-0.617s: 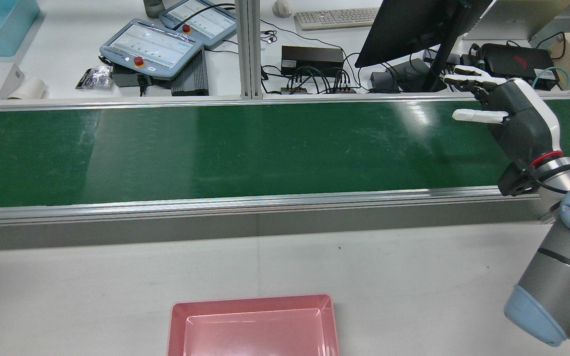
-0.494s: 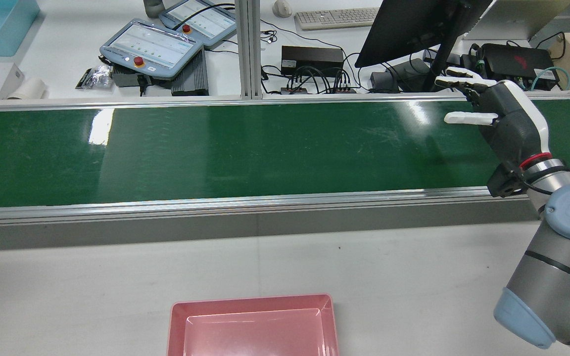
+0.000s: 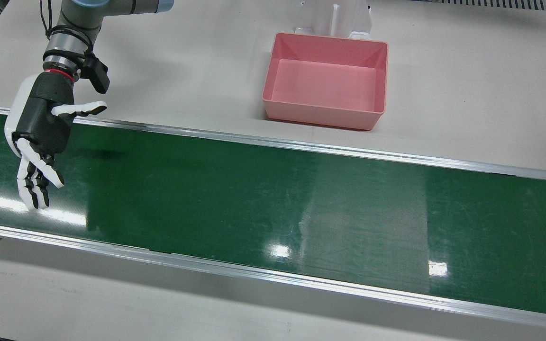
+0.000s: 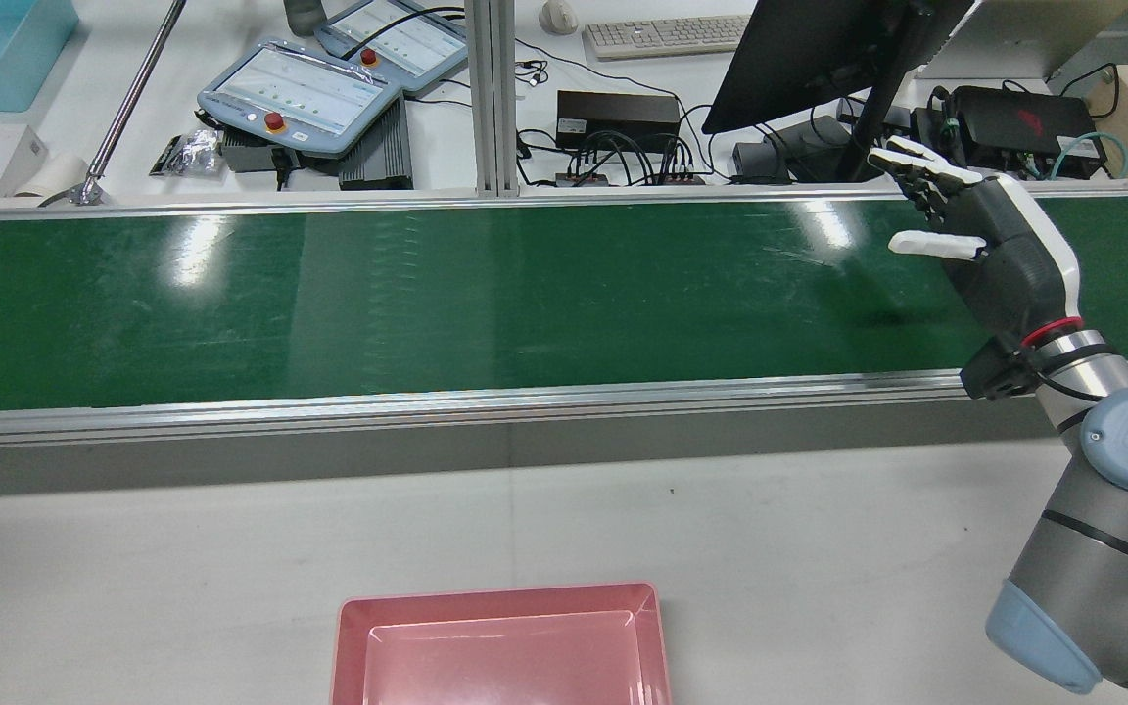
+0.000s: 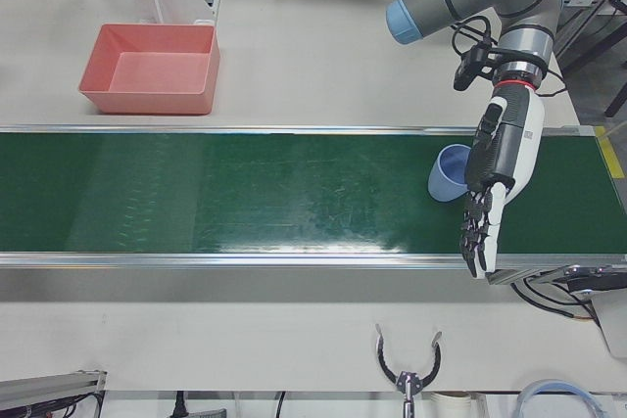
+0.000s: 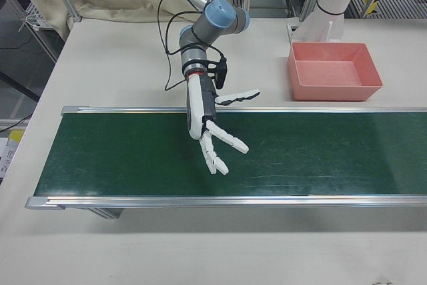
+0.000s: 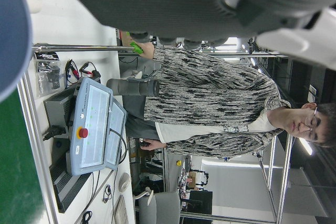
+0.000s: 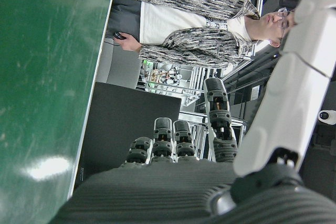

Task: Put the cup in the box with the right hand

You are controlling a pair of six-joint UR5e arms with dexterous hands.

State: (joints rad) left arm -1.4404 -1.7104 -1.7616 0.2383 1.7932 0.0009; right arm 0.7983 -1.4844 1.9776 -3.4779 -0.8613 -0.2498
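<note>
Fingers (image 6: 227, 140) spread, empty | cup (image 5: 449, 172) far off, beside left hand (image 5: 495, 159)

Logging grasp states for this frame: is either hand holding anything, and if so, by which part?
Nothing is held. The right hand hovers open over the green belt. The left hand is open too; the blue cup stands on the belt beside it, ungrasped.

A green conveyor belt (image 4: 427, 294) crosses grey tables (image 4: 623, 529) under ceiling-light glare.
</note>
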